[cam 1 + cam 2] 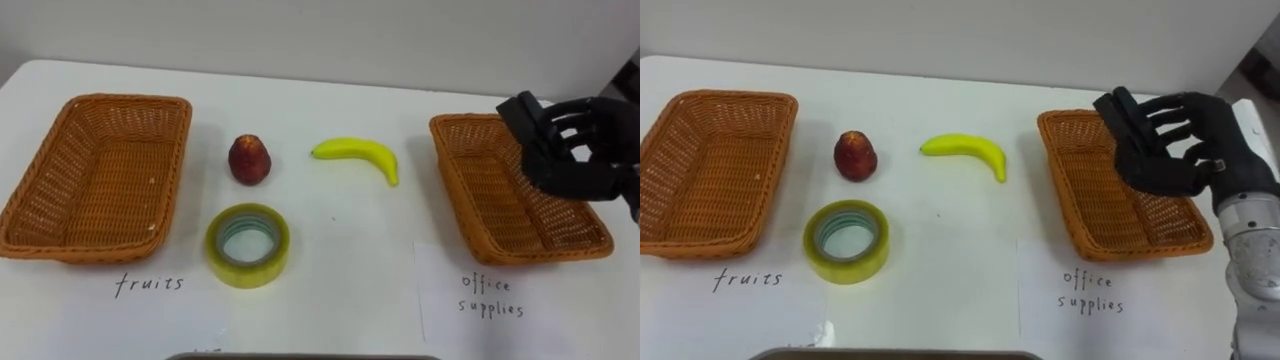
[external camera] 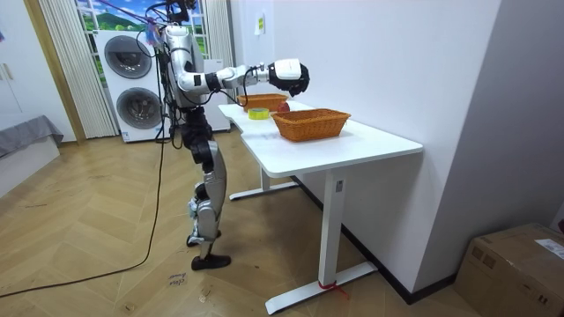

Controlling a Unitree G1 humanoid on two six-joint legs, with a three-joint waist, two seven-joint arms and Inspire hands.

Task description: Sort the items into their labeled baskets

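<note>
1. The banana (image 1: 360, 153) lies on the white table (image 1: 350, 290), in the middle towards the far edge. It is curved and well clear of both baskets.
2. The red apple (image 1: 249, 159) stands just left of the banana, apart from it.
3. The roll of yellowish tape (image 1: 248, 244) lies flat nearer the front edge, just in front of the apple and not touching it.
4. The left basket (image 1: 60, 170) sits by the table's left edge with nothing in it, handwritten words on the table before it.
5. The right basket (image 1: 480, 200) sits by the right edge, also labelled by hand.
6. The right hand (image 1: 570, 150) hovers over the right basket's far end. It is closed, gripping something dark.
7. In the room view the robot stands upright at the table's long edge with its right arm stretched over it. Two stacked washing machines (image 2: 132, 84) are behind it.
</note>
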